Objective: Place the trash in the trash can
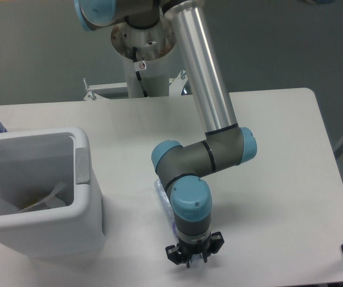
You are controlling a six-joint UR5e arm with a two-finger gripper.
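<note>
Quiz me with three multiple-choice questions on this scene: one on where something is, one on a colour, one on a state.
1. Where is the bin?
A. table's left side
B. table's right side
C. on the floor

2. What colour are the arm's joint caps?
A. red
B. light blue
C. yellow

3. How is the crushed bottle?
A. inside the bin
B. lying on the table, mostly hidden by the arm
C. lifted in the air

Key: A, the bin sits at the left; B, the caps are light blue; B, it shows beside the wrist, above the gripper.

The trash can (91, 197) stands left of the bottle (161, 197), end effector (194, 258) just beside it.
</note>
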